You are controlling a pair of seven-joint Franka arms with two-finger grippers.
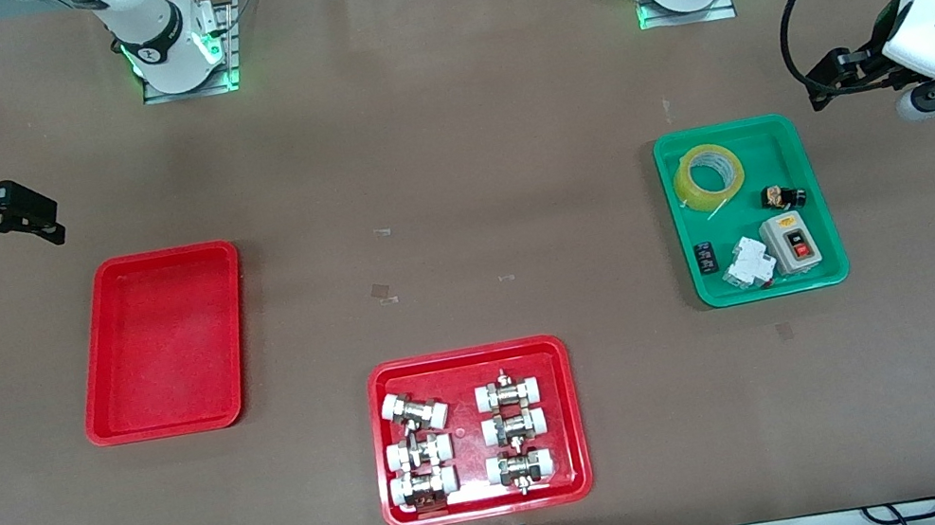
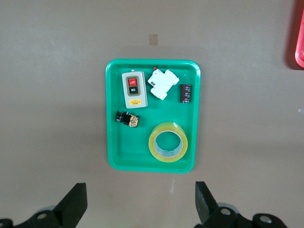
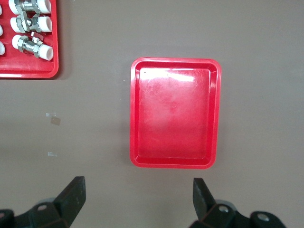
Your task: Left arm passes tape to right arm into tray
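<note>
Tape point(image 1: 708, 177) lies flat, hole up, in the green tray point(image 1: 801, 146) at the corner farthest from the front camera; left gripper point(image 2: 137, 204) hovers over bare bench just beside that tray, jaws wide apart. Right gripper point(image 3: 137, 202) waits by the empty red tray point(image 1: 100, 404), jaws apart. Both sets of fingertips are cropped in the wrist views

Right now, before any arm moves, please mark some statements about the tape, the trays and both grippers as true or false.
1. The tape lies in the green tray. True.
2. The left gripper holds the tape. False: it is open and holds nothing.
3. The plain red tray has nothing in it. True.
4. The right gripper is shut. False: it is open.
5. The fittings sit in the green tray. False: they are in the other red tray.
</note>
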